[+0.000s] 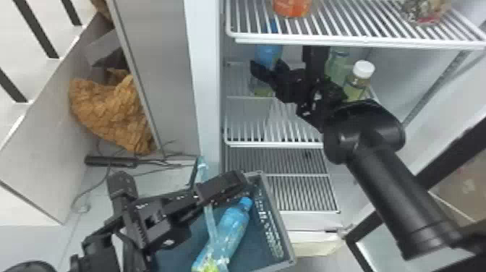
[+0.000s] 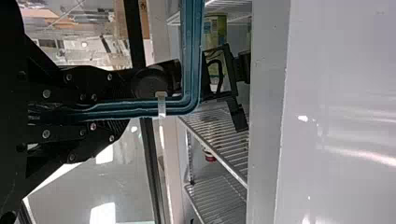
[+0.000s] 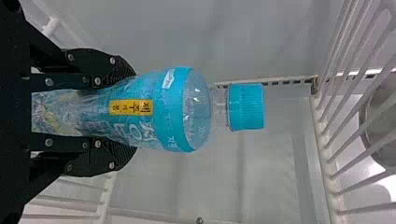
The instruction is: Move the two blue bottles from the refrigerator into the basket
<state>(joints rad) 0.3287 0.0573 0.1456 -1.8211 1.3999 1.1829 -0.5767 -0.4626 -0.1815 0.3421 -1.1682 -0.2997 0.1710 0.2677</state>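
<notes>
Refrigerator [image 1: 202, 90] has white walls, grey panel [image 1: 162, 72] just to its left. Crumpled brown material [image 1: 108, 112] farther left of refrigerator, black power strip [image 1: 110, 161] and pale floor [image 1: 29, 240] also left.

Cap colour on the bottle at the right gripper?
Bright blue cap; the right wrist view shows it best.
</notes>
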